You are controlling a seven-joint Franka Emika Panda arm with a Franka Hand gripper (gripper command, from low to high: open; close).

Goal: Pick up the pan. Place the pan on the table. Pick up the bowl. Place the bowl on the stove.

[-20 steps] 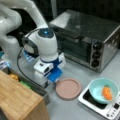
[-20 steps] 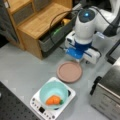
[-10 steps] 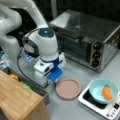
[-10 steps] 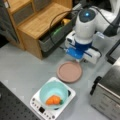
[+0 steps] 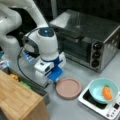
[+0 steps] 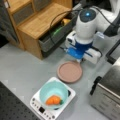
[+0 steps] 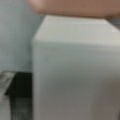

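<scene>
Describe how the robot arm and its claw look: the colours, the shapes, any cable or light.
The arm is glossy white with thick, rounded segments. Its wrist is a bulbous white housing with a small glowing blue light on top. A thin black cable loops along its side. Below the wrist sits a bright blue block flanked by white boxy parts. The claw is mostly hidden beneath these.

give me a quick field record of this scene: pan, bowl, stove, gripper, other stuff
pan: flat on the table, beside the stove
bowl: on the stove, orange food inside
gripper: low at the pan's edge, handle side, in both front views
wrist view: white handle close up, pink pan rim above it
other: toaster oven, wooden block
</scene>
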